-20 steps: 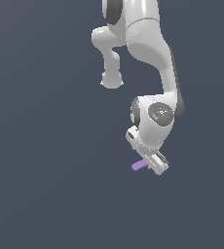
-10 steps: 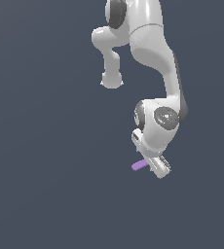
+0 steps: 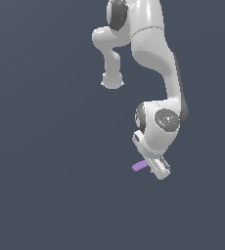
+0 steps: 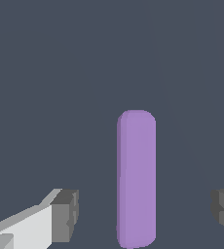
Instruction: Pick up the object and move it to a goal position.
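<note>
Purple bar lengthwise between wide-spread fingers, touching neither, nothing gripped, on plain grey ground.

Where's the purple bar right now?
The purple bar lies between the open gripper's fingertips in the wrist view, sticking out toward the exterior view's left.

a plain dark slate-grey surface fills both views (flat, featureless, evenly lit).
</note>
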{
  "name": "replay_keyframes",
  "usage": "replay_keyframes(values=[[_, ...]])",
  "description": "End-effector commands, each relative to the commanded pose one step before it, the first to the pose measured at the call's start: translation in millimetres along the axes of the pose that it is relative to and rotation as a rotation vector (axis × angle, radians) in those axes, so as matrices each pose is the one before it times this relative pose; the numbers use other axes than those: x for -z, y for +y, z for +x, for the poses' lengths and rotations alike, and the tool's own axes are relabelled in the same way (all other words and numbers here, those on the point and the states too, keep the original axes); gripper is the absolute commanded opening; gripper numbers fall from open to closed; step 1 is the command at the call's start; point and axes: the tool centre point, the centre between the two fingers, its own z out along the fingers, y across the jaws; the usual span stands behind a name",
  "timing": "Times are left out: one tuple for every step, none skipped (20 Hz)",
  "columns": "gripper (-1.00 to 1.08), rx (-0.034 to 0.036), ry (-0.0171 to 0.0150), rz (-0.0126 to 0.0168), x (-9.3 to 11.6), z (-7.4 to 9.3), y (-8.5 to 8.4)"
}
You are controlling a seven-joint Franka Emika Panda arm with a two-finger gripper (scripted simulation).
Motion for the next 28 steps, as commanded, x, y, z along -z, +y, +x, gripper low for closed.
replay_keyframes(values=[[1.00, -0.00098, -0.00023, -0.00130, -9.00, 0.02, 0.67], [1.00, 0.00000, 0.00000, 0.00000, -5.07, -0.36, 0.07], [1.00, -0.00097, 0.00000, 0.00007, -5.76, 0.25, 0.26], [1.00, -0.00069, 0.00000, 0.00005, -6.15, 0.02, 0.23], [1.00, 0.00000, 0.00000, 0.00000, -5.43, -0.39, 0.10], [1.00, -0.00097, 0.00001, 0.00007, -4.52, 0.35, 0.21], [1.00, 0.00000, 0.00000, 0.00000, -3.71, -0.24, -0.01], [1.00, 0.00000, 0.00000, 0.00000, -2.85, -0.16, -0.09], [1.00, -0.00068, 0.00007, 0.00006, -1.93, 0.40, -0.07], [1.00, 0.00000, 0.00000, 0.00000, -1.12, 0.02, -0.28], [1.00, 0.00000, 0.00000, 0.00000, -0.26, 0.11, -0.38], [1.00, 0.00000, 0.00000, 0.00000, 0.44, 0.17, -0.40], [1.00, 0.00000, 0.00000, 0.00000, 0.27, 0.07, -0.14], [-1.00, 0.00000, 0.00000, 0.00000, 0.00, 0.00, 0.00], [-1.00, 0.00000, 0.00000, 0.00000, 0.00, 0.00, 0.00], [-1.00, 0.00000, 0.00000, 0.00000, 0.00, 0.00, 0.00], [-1.00, 0.00000, 0.00000, 0.00000, 0.00, 0.00, 0.00], [-1.00, 0.00000, 0.00000, 0.00000, 0.00, 0.00, 0.00], [-1.00, 0.00000, 0.00000, 0.00000, 0.00, 0.00, 0.00], [-1.00, 0.00000, 0.00000, 0.00000, 0.00, 0.00, 0.00], [-1.00, 0.00000, 0.00000, 0.00000, 0.00, 0.00, 0.00], [-1.00, 0.00000, 0.00000, 0.00000, 0.00, 0.00, 0.00], [-1.00, 0.00000, 0.00000, 0.00000, 0.00, 0.00, 0.00], [-1.00, 0.00000, 0.00000, 0.00000, 0.01, 0.00, 0.03], [-1.00, 0.00000, 0.00000, 0.00000, 0.07, 0.42, 0.17], [-1.00, 0.00000, 0.00000, 0.00000, 0.21, 1.25, 0.50], [-1.00, 0.00000, 0.00000, 0.00000, 0.36, 2.09, 0.84], [-1.00, 0.00000, 0.00000, 0.00000, 0.50, 2.94, 1.17]])
